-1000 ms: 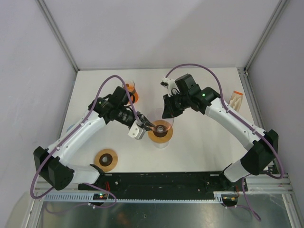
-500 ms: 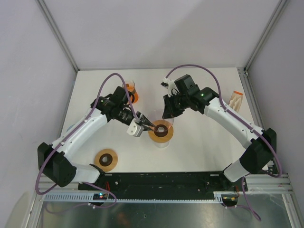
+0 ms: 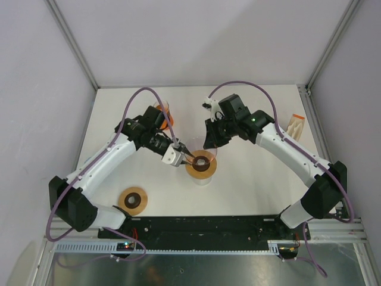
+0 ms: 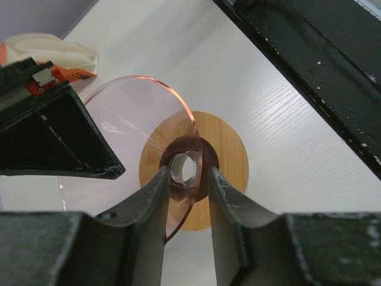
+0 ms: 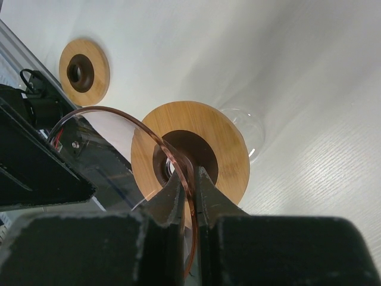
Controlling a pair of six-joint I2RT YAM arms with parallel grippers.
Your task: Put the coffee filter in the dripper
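1. Dripper (image 3: 201, 165) sits about mid-table.
2. Left gripper (image 3: 189, 158) is at its left side, right gripper (image 3: 209, 143) just behind it.
3. Wooden ring (image 3: 133, 200) lies front-left, well apart.
4. Second dripper (image 3: 164, 117) stands back-left, partly under the left arm.
5. Filter packet (image 3: 296, 125) is way over at the right edge.

No legible text, number, brand or sign in any of the three views; the only candidate is the packet (image 4: 56, 50) at the table's far right side, seen in the left wrist view: orange band along its edge with a few small pale specks, too blurred to tell whether they are print; from the top camera the same packet is too small to read.
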